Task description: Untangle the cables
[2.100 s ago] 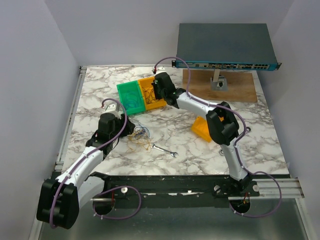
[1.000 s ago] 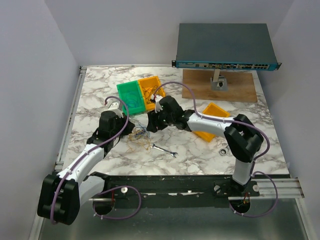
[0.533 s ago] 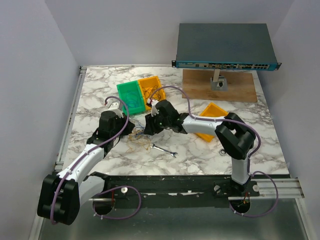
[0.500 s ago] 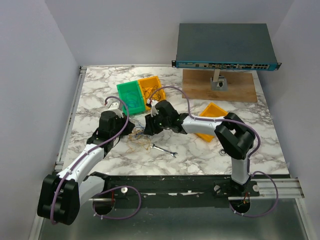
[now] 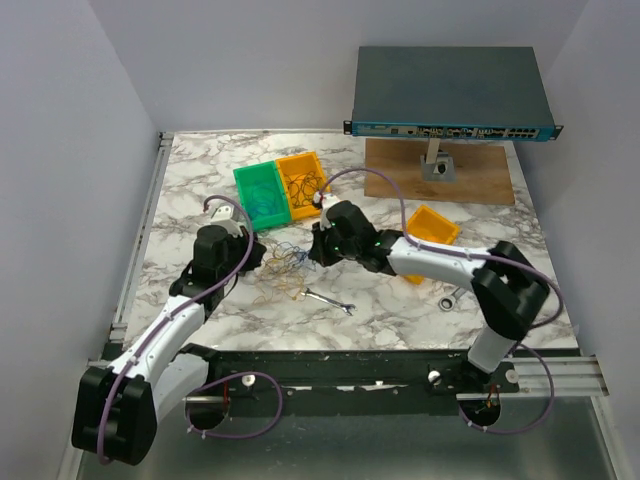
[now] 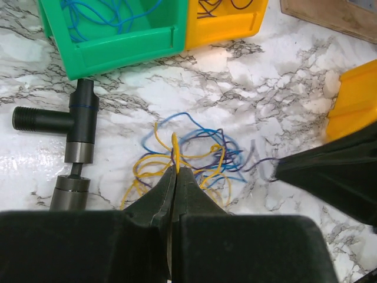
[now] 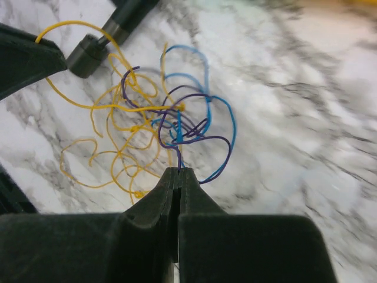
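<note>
The left claw (image 6: 175,172) is pressed together on a yellow strand (image 6: 175,150) of the cables (image 6: 197,154), which lie heaped just ahead of its tips on the marble surface (image 6: 283,88). The right claw (image 7: 178,171) faces it across the tangle, pinching a dark purple strand (image 7: 219,139). A black T-shaped tool (image 6: 79,127) lies left of the left claw, with a green bin (image 6: 123,50) beyond it.

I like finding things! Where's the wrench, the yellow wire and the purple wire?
wrench (image 5: 328,300), top view, middle of its handle.
yellow wire (image 6: 175,153), left wrist view, the upright strand at the bottom of the tangle.
purple wire (image 7: 178,158), right wrist view, the short strand at the bottom of the tangle.
</note>
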Controlling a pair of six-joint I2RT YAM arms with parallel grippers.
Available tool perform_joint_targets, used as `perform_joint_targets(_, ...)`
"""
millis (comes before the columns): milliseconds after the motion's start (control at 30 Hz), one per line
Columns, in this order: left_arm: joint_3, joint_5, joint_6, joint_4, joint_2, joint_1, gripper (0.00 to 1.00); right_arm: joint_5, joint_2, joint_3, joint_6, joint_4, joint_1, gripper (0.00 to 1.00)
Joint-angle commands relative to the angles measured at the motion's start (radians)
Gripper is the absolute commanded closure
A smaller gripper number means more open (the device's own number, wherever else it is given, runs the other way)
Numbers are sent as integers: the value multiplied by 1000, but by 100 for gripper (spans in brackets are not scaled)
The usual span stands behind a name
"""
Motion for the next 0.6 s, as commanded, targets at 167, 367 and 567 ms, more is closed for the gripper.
perform_joint_targets(167, -17, -108, -8, -38, -72, -2, 100, 573, -400, -109, -1, -310, -69, 99)
perform_joint_targets(367, -73, -185, -16, -25, -205, -2, 100, 562, -686, -229, 32, -314, -199, 99)
perform_joint_targets(567, -93, -299, -43, -68, -292, -2, 100, 608, -757, -247, 38, -362, -200, 99)
